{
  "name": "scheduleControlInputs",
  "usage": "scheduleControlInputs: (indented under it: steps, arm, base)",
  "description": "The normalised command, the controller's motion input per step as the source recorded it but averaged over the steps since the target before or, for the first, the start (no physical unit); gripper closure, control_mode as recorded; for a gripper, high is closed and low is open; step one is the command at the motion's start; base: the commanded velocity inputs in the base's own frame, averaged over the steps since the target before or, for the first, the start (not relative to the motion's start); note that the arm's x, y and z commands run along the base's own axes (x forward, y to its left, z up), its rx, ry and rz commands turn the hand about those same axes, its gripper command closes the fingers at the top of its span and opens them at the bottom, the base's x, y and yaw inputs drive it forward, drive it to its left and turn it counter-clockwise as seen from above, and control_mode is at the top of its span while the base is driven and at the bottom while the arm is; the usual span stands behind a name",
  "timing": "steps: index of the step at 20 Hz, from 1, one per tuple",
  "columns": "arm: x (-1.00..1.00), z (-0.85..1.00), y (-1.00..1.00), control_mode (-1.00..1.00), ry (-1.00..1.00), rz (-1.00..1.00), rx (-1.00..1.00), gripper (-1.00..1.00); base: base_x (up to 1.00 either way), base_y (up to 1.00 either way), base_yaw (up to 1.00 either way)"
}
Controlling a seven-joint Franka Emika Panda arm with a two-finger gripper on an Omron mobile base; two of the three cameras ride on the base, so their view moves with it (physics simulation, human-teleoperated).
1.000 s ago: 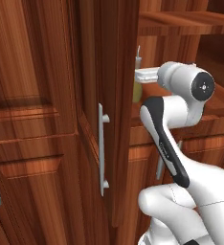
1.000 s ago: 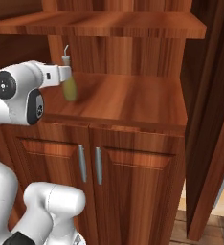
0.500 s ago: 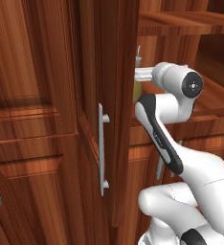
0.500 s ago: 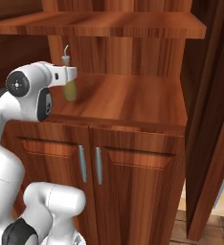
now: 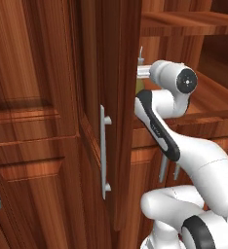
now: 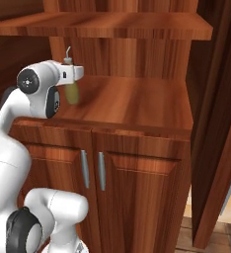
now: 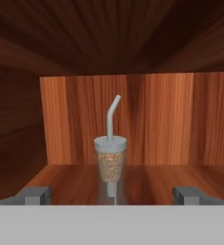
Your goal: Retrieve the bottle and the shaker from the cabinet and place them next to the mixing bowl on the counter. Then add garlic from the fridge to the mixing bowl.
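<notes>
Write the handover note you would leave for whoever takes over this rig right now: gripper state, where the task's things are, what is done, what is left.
Gripper: open, empty, fingertips spread wide to either side of the bottle, not touching it.
Bottle: upright on the cabinet niche shelf, centred ahead of the hand, spout up; the right base view shows it just past the wrist.
Cabinet door: swung open.
Done: door open, hand lined up on the bottle.
Left: close on the bottle, carry it to the counter beside the mixing bowl, fetch the shaker likewise, then move garlic from the fridge into the bowl.
</notes>
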Motion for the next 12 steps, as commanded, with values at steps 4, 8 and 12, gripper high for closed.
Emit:
scheduleControlInputs:
  steps: [4, 8, 12]
  arm:
    - [0.33, 0.00, 0.00, -1.00, 0.00, 0.00, 0.00, -1.00]
    - [0.28, -0.02, 0.00, -1.00, 0.00, 0.00, 0.00, -1.00]
    - [0.16, 0.00, 0.00, -1.00, 0.00, 0.00, 0.00, -1.00]
  base:
    - [0.00, 0.00, 0.00]
    - [0.00, 0.00, 0.00]
    - [0.00, 0.00, 0.00]
